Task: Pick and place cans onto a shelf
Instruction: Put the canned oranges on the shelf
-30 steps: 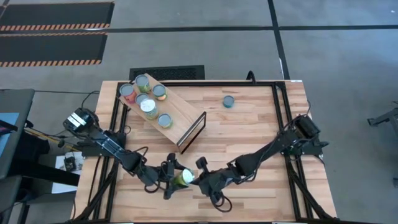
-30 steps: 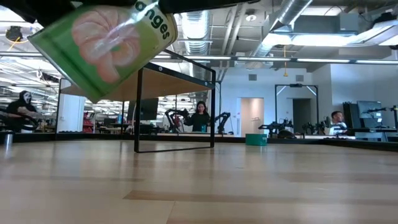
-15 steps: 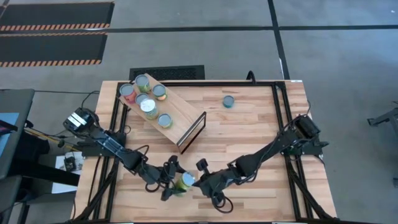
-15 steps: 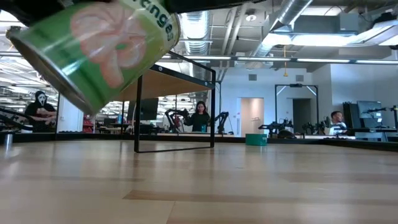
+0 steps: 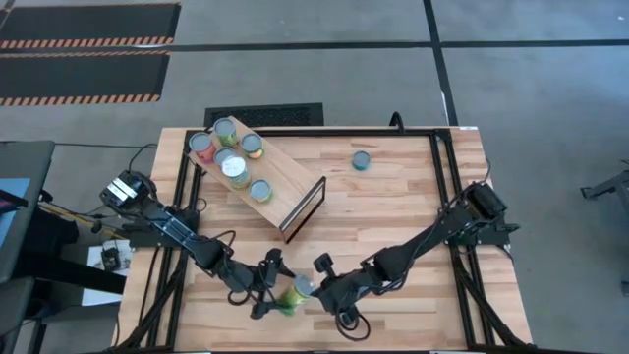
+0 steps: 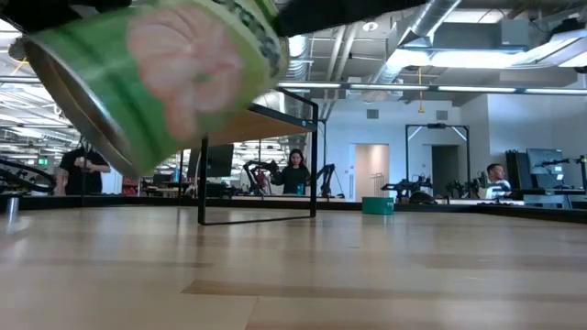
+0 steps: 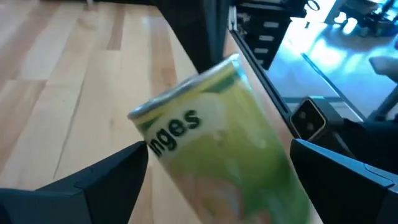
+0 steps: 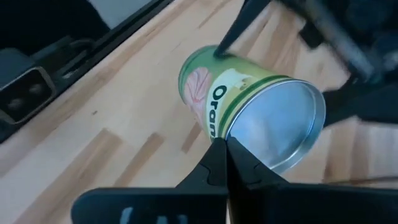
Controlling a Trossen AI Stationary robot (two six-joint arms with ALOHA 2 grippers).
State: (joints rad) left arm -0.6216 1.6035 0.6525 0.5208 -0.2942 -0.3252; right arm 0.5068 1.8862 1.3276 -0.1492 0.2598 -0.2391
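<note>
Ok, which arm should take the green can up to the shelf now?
Left. The left hand grips the green can, and the shelf sits on its side of the table. The right hand is shut, holding nothing.

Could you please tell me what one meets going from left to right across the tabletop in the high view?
The shelf with six cans → left gripper → green can, held above the table → right gripper → lone blue can.

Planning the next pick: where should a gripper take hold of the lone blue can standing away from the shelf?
By its round side wall, coming straight down from above: the blue can stands upright, lid up, with bare table all round. Left gripper holds the green can; right gripper is beside it.
</note>
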